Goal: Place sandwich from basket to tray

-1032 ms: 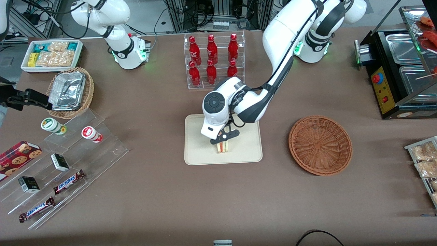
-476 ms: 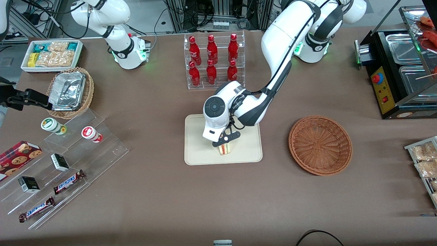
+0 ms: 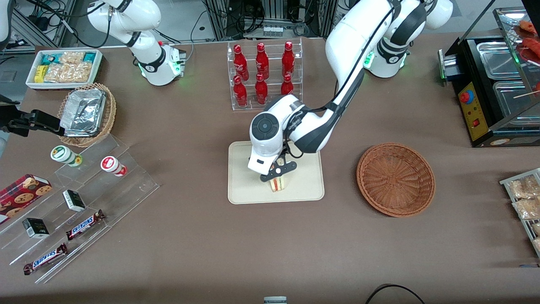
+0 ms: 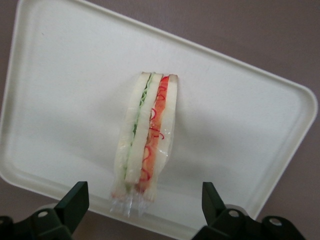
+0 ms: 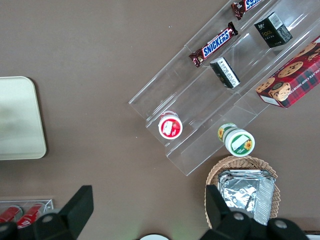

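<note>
Sandwich down on tray; release made, retreat under way.

The small triangular sandwich of pale cream bread with red and green filling (image 4: 145, 135) stands on its edge on the flat cream-beige rectangular tray (image 3: 244, 192), near the middle. The left arm's black two-finger gripper (image 3: 276, 171) hangs well above it, fingers (image 4: 75, 200) spread wide to either side and apparently clear of the bread. Judged: placing is done; now comes a straight lift, as a sideways brush could tip the wedge. Bare table surrounds the tray. The round reddish-brown woven wicker basket (image 3: 395, 179) sits well apart toward the working arm's end.
</note>
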